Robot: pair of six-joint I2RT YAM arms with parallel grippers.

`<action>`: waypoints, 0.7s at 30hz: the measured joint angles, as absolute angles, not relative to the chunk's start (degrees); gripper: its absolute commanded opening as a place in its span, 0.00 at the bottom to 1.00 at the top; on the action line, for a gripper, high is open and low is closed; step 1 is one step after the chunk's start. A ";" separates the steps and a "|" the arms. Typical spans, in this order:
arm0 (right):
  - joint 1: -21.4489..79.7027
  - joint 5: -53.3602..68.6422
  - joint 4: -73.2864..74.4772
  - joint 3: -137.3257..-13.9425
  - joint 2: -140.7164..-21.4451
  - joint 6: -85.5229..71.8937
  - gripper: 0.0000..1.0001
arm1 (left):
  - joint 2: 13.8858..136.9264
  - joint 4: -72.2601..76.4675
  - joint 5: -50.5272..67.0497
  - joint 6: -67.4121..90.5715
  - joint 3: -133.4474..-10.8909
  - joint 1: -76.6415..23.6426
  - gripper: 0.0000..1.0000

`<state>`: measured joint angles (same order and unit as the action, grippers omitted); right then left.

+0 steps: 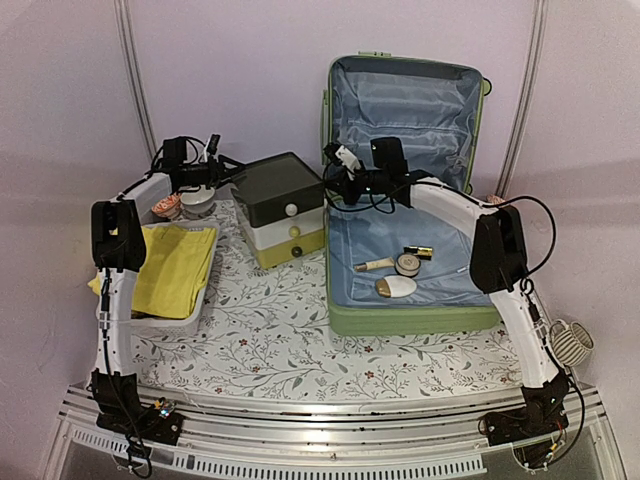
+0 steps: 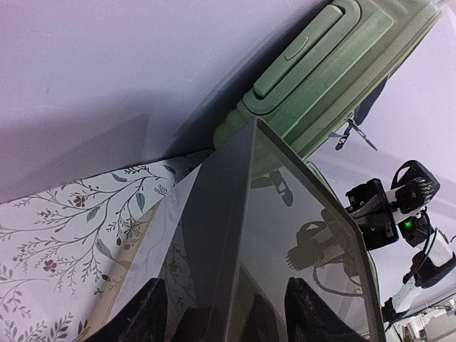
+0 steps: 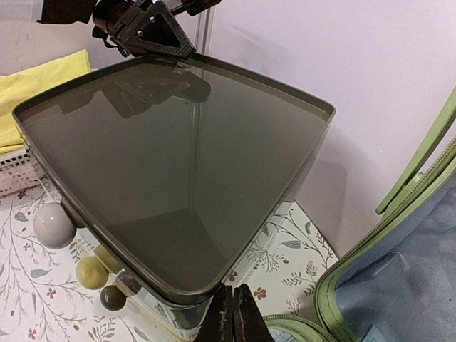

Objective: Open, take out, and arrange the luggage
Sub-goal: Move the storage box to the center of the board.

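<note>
The luggage lies open at the right, its lid upright against the back wall, pale blue lining showing. Its green shell and rim show in both wrist views. Small toiletries lie inside it. My left gripper is open at the far-left corner of the dark-lidded drawer box. Its fingers straddle the lid's edge. My right gripper is shut and empty, its tip just off the box's corner beside the luggage.
A white mesh basket with a yellow cloth stands at the left, bowls behind it. The drawer box has round knobs on its front. A floral cloth covers the table. A wall runs close behind.
</note>
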<state>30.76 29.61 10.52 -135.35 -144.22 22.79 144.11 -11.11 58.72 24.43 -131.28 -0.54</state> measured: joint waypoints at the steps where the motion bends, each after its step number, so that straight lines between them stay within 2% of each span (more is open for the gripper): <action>1: 30.76 29.82 10.72 -135.06 -144.03 22.50 0.01 | 144.11 -11.11 58.74 24.40 -131.28 -0.56 0.58; 21: 33.39 30.57 11.38 -125.62 -137.01 19.03 0.01 | 143.98 -12.10 59.35 21.87 -131.24 -0.75 0.57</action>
<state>33.39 30.57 11.38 -125.62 -137.01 19.03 143.98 -12.10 59.35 21.87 -131.24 -0.75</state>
